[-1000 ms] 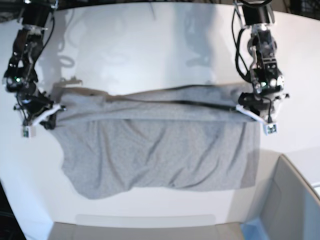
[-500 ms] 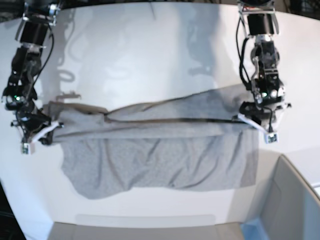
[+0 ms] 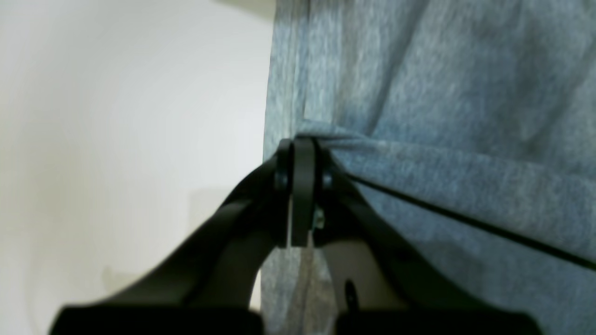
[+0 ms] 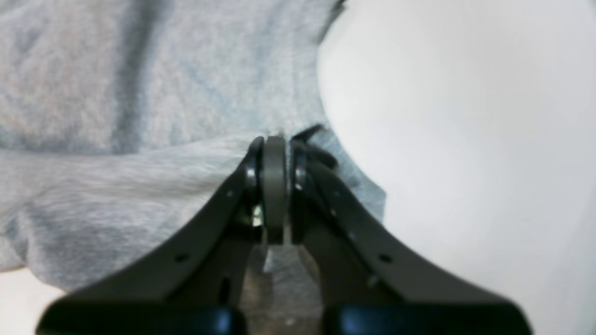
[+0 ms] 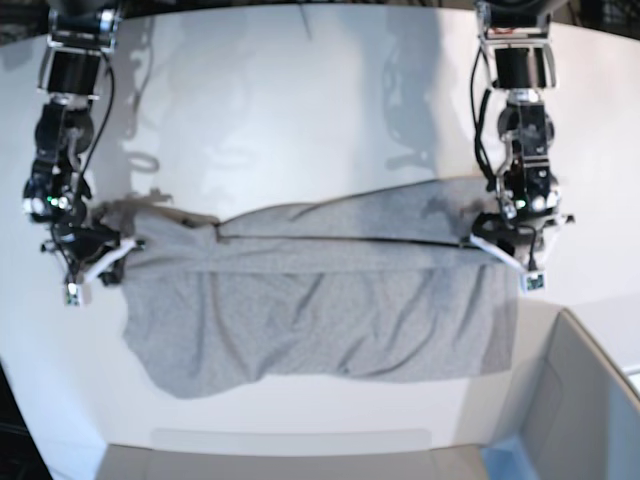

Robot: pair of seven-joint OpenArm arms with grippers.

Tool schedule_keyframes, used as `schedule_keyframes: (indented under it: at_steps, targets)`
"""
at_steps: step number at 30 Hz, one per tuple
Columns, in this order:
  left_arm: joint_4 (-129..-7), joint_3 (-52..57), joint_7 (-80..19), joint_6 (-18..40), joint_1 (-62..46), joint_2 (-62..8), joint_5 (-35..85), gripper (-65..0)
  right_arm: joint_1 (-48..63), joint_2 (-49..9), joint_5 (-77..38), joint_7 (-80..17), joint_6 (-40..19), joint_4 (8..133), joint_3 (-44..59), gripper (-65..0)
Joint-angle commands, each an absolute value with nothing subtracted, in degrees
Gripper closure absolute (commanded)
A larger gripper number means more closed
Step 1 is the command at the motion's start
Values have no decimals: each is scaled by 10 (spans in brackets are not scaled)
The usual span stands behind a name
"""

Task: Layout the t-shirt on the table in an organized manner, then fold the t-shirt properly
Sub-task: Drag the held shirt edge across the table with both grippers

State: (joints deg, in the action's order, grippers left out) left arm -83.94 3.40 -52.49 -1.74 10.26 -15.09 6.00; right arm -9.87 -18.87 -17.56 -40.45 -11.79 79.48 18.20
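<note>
The light grey t-shirt [image 5: 320, 310] lies across the white table [image 5: 300, 110], its far edge lifted and stretched into a taut fold between both arms. My left gripper [image 5: 497, 248], on the base view's right, is shut on the t-shirt's edge; in the left wrist view the left gripper [image 3: 302, 153] pinches the t-shirt [image 3: 442, 116]. My right gripper [image 5: 103, 262], on the base view's left, is shut on the opposite edge. The right wrist view has the right gripper [image 4: 274, 149] clamped on the t-shirt [image 4: 139, 93]. No lettering shows.
A grey box-like bin [image 5: 580, 400] stands at the near right corner, close to the shirt's lower right edge. A pale strip [image 5: 290, 440] runs along the table's near edge.
Both grippers have carried the held fold toward the near side of the table, folding the upper part farther down over the body. Both grips stay shut.
</note>
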Motion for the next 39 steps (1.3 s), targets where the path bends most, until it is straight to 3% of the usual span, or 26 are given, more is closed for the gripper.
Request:
schedule_keyframes:
  at_steps: [1,3,5,8,11,13,25,32,39]
  targets:
    - [-851,34,-514,-21,115,-156,55,0,-115,-197,-178,-387,-117,805,185,0]
    - [-851,37,-514,-22,115,-156,55,-19,-115,-197,-178,-387,-117,806,186,0]
    - [-852,38,-512,-22,115,-156,55,-127,-116,-198,-178,-387,-117,806,188,0]
    - [-874,38,-511,-22,114,-156,55,-220,-114,-198,-178,-387,-116,810,189,-129]
    - [-907,38,-514,-22,109,-156,55,-212,-114,-198,-178,-387,-118,819,189,-219]
    - [-929,39,-514,-22,104,-156,55,-213,-112,-198,-178,-387,-118,843,189,-242]
    - [-1005,40,-514,-22,62,-156,55,-214,-80,-196,-181,-393,-117,925,190,-243]
    - [-1073,80,-514,-22,-29,-156,55,-214,5,-158,-202,-395,-118,986,335,-243]
    - [-1113,80,-513,-22,-98,-156,55,-215,89,-166,-284,-414,-119,968,371,-243]
